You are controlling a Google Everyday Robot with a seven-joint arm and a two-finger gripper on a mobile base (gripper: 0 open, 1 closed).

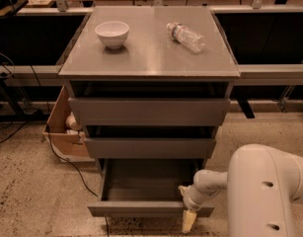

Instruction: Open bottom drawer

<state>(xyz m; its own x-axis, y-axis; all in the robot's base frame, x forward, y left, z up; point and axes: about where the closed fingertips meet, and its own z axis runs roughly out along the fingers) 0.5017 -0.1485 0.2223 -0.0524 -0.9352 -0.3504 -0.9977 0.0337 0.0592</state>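
Observation:
The bottom drawer (141,209) of the grey cabinet is pulled out, and its bare grey box-like inside shows. The middle drawer front (150,147) and the top drawer front (148,111) above it each have a dark gap above them. My gripper (187,209) is at the right end of the bottom drawer's front edge, with one finger inside the drawer and one finger (188,222) hanging down in front of the drawer face. My white arm (267,191) reaches in from the lower right.
A white bowl (112,33) and a clear plastic bottle (186,36) lying on its side are on the cabinet top. A cardboard box (62,132) stands on the floor left of the cabinet, with a black cable (67,162) running past it. Dark benches stand behind.

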